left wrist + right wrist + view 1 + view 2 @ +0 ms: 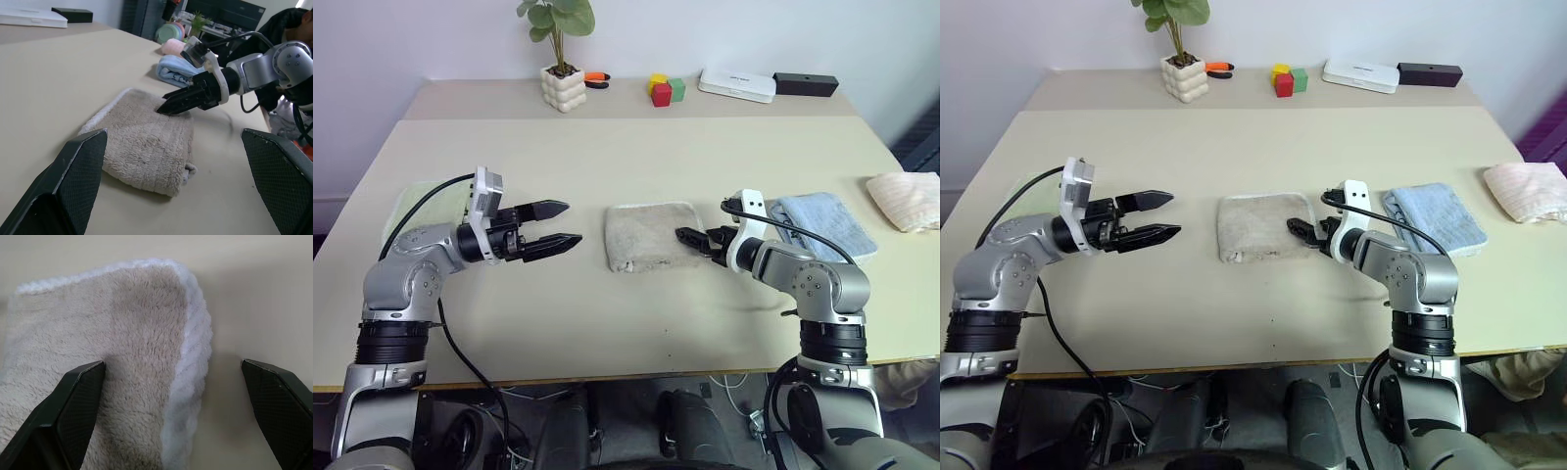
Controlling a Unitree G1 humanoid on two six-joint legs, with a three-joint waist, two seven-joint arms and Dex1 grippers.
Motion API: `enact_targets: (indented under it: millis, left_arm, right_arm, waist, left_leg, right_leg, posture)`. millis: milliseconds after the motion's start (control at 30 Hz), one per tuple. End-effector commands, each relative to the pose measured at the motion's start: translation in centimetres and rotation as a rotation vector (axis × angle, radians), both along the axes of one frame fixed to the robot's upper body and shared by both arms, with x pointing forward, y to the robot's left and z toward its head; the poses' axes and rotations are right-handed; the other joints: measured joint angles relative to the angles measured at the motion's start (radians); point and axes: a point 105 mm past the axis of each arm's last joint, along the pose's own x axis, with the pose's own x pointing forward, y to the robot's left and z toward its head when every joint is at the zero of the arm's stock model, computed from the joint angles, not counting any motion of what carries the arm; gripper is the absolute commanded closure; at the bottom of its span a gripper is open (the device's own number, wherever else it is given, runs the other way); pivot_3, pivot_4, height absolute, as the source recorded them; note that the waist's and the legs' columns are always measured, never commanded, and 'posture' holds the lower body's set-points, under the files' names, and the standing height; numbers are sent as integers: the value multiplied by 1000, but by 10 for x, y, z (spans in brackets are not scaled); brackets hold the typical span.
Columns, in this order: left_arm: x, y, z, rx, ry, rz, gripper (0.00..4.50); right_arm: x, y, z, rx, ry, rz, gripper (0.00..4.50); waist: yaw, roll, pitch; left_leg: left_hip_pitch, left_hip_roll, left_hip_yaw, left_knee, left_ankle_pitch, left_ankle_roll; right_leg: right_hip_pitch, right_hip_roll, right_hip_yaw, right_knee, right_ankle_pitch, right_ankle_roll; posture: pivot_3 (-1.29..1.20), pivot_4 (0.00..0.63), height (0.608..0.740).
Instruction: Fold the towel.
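The left gripper (560, 227) hangs open above the table (636, 157), well to the left of the towel (651, 235), gripping nothing. The right gripper (689, 238) is open too, its tips over the towel's right edge. The beige towel lies folded at mid-table, with a folded light blue towel (822, 223) to its right.

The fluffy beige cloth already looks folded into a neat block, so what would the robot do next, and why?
Probably close the right gripper on the edge of the beige terry towel. The towel lies as a compact folded rectangle on the tan table, both grippers stand open, and the left gripper is apart from it, but the right gripper's fingers are at its edge, ready to grip.
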Motion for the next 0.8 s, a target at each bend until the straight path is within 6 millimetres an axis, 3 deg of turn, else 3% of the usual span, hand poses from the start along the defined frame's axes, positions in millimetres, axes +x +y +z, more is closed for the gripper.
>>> enact_targets:
  millis: [33,167,300,400,567,667,800]
  left_arm:
    - [-4,1,11,1,-67,7,0]
    - [0,1,10,-3,-68,23,0]
    - [2,-6,9,-23,-72,21,0]
    - [5,-11,6,-37,-74,23,0]
    - [10,-25,8,-85,-89,5,0]
    - [14,-30,8,-93,-99,-15,0]
    - [22,-40,13,-114,-115,-52,0]
  right_arm:
    - [-10,16,0,115,63,87,767]
    - [-12,19,9,161,61,110,2774]
    - [-1,4,16,157,18,27,4476]
    - [11,-11,43,243,-108,-65,4476]
    - [15,-55,90,469,-301,-275,4476]
    - [10,-91,102,500,-379,-459,4476]
    - [-13,-153,109,501,-480,-758,4476]
  waist:
    - [0,0,0]
    - [0,0,0]
    - [3,0,0]
    - [5,0,0]
    - [7,0,0]
    - [6,0,0]
    - [8,1,0]
  left_leg:
    - [0,0,0,0,0,0]
    - [0,0,0,0,0,0]
    - [0,0,0,0,0,0]
    - [-1,0,1,0,0,0]
    - [-2,0,1,0,0,0]
    - [-2,-1,1,0,0,0]
    - [-2,-1,2,0,0,0]
  right_leg:
    - [0,0,0,0,0,0]
    - [-1,0,0,0,0,0]
    - [-1,0,0,0,0,0]
    - [-1,0,0,0,0,0]
    - [-1,0,0,0,0,0]
    - [-1,0,0,1,0,0]
    - [-1,1,0,1,0,0]
  posture:
    - [0,150,735]
    - [0,150,735]
    - [0,150,735]
    - [0,150,735]
    - [0,150,735]
    - [0,150,735]
    - [0,150,735]
